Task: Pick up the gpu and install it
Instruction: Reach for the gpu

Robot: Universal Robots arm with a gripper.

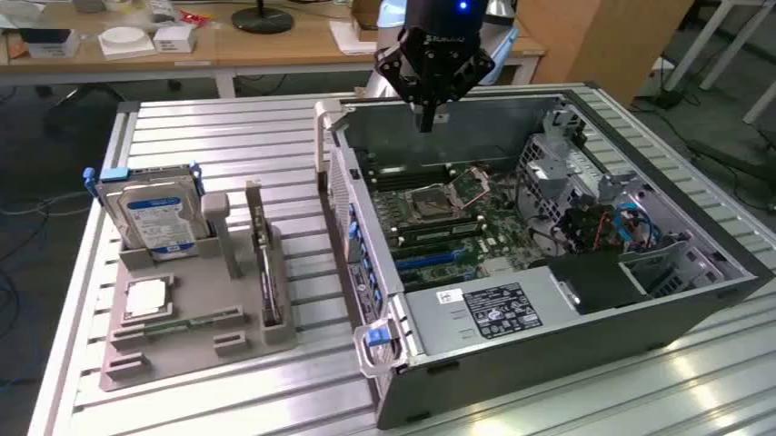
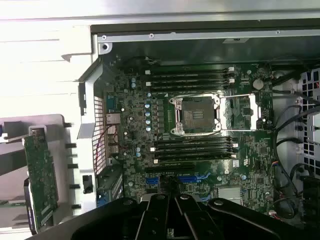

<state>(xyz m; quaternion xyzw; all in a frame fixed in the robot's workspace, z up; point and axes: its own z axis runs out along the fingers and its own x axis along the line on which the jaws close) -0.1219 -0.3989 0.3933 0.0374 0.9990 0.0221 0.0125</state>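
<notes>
Worktop (image 1: 218, 136): slatted metal, carries everything. PC case (image 1: 570, 336) lies on its side, open face up, on the exterior view's right half of it. Inside, the motherboard (image 1: 461, 227) lies flat on the case floor. The boxy power supply (image 1: 497, 309) w/ a black-and-white label sits at the case's near end.

Grey holder (image 1: 182, 341) sits on the worktop at the exterior view's left of the case, just beside it. Hard drive (image 1: 158, 218), blue-white label, stands upright in the holder's far-left slot.

The gpu (image 1: 263, 263) stands on edge in the holder's right-hand slot, btwn the hard drive and the case wall; nothing grips it. In wrist view it shows as a green card (image 2: 41, 175) outside the case.

My gripper (image 1: 427, 123) hangs over the far end of the case, above the motherboard, well apart from the gpu. Fingers are together, nothing btwn them.

CPU socket (image 1: 437, 198) is open, approx mid-board. Blue slots (image 1: 424, 259) lie nearer on the board. A narrow memory stick (image 1: 182, 322) lies in the holder's near part.
</notes>
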